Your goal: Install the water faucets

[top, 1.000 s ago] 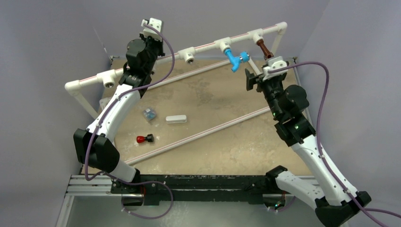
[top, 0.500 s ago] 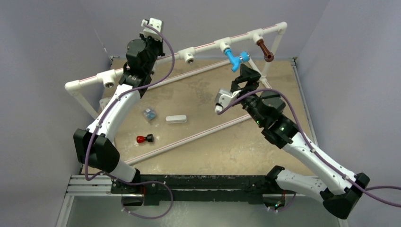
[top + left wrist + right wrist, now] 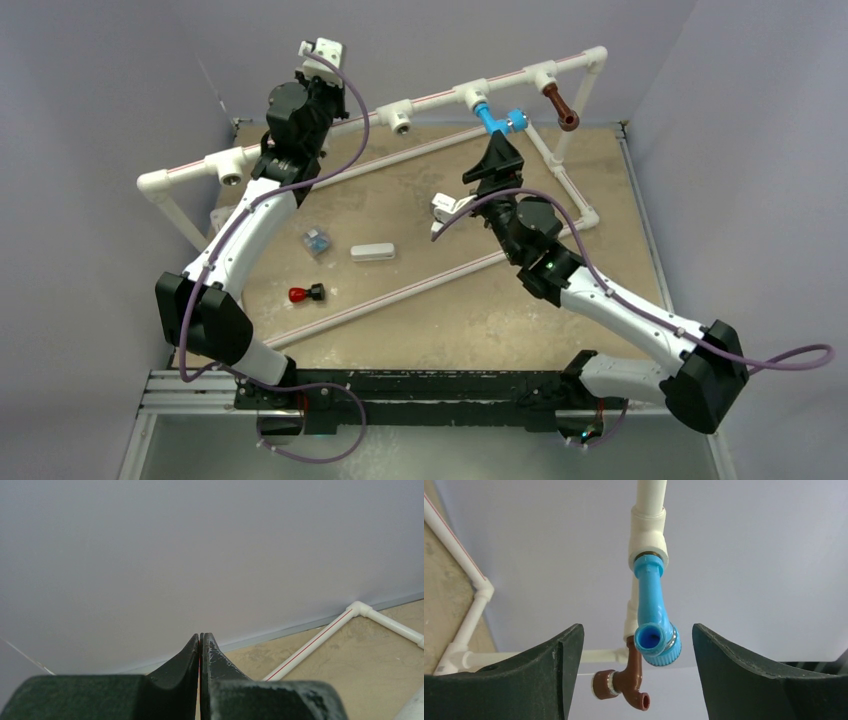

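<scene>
Blue tap [image 3: 651,615] sits screwed into its tee on the white pipe rail [image 3: 440,97], with the brown tap [image 3: 624,680] in the next tee. Right gripper [image 3: 635,627] is released, jaws either side of the blue tap, not touching. Left gripper [image 3: 200,652] is clenched on nothing. Probably tightening left; another tee [image 3: 402,120] is bare and a red-capped part [image 3: 305,294] is loose on the table

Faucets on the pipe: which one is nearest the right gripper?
The blue faucet, directly ahead of the open right gripper; the brown faucet hangs farther off, behind it.
</scene>
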{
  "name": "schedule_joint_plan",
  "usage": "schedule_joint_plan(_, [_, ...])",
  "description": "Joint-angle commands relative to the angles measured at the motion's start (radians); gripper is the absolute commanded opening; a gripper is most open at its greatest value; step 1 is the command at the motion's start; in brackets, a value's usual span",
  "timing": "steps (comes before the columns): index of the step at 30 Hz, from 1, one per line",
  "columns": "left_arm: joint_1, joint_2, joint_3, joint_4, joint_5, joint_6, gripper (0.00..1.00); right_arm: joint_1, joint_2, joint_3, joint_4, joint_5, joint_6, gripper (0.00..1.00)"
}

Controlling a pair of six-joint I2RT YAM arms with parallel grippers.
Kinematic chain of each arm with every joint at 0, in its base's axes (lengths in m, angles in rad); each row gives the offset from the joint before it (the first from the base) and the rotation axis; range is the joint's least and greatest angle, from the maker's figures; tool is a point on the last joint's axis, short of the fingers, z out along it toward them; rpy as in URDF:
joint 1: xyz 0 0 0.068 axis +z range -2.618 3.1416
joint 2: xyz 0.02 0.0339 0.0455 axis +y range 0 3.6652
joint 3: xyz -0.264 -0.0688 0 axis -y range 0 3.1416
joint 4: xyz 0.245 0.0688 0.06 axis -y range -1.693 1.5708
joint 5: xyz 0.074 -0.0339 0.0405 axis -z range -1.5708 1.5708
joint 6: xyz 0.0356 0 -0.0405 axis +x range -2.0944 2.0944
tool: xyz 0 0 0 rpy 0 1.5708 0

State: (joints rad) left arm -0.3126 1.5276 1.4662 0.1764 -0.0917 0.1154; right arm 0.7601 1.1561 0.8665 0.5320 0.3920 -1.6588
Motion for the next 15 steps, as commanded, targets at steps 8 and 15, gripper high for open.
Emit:
schedule_joint_plan(8, [-0.02,0.027,-0.033,-0.131,0.063,0.0,0.0,-0.014,0.114,0.08,0.201,0.076,-0.065,0.69])
schedule_joint_plan(15, [-0.021,0.02,-0.037,-0.129,0.063,0.0,0.0,-0.025,0.138,0.109,0.244,0.11,-0.065,0.6])
